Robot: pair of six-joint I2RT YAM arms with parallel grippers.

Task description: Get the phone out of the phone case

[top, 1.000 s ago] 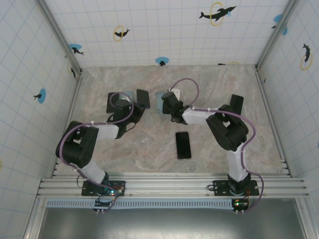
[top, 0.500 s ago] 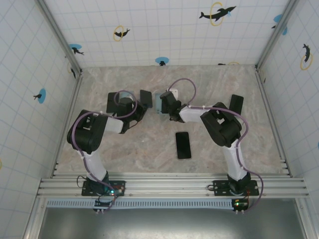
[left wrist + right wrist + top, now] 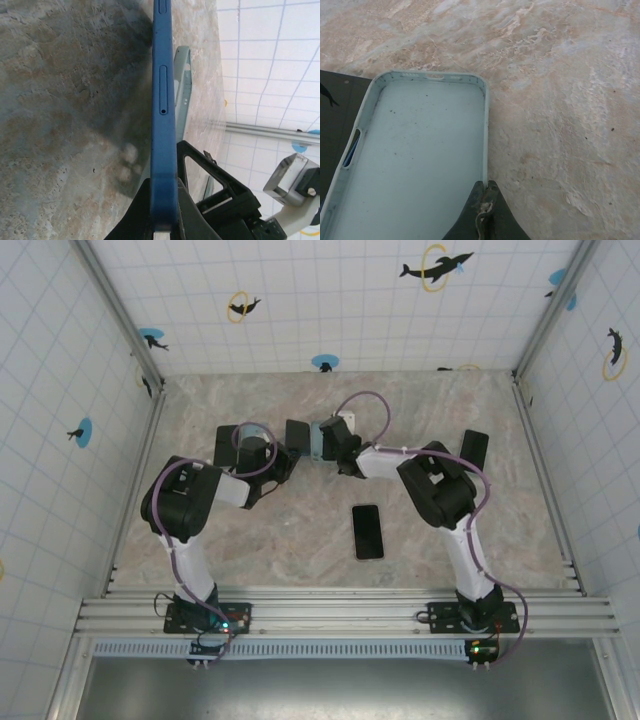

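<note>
The left gripper is clamped on the phone, pinching one end so that the phone is held roughly flat above the desk, towards the back of it and near the middle. From the left wrist the phone shows as a thin blue edge running straight up the frame, with a long slot and a small pinhole on its side, and the two dark fingers meet around its lower end.

The right gripper is closed on the case, which sits just right of the phone in the top view. From the right wrist the case is a pale blue shell, hollow side up and with nothing inside but a few specks; the fingertips pinch its right wall near the middle of its length. A dark face of the phone shows past the case's left wall there. In the left wrist view the case's pale rim stands just behind the phone; whether the two touch I cannot tell.

A second phone lies flat, screen dark, nearer the arms' bases and well apart from both grippers. A dark slab lies near the right wall, and another dark flat thing sits partly under the left arm
</note>
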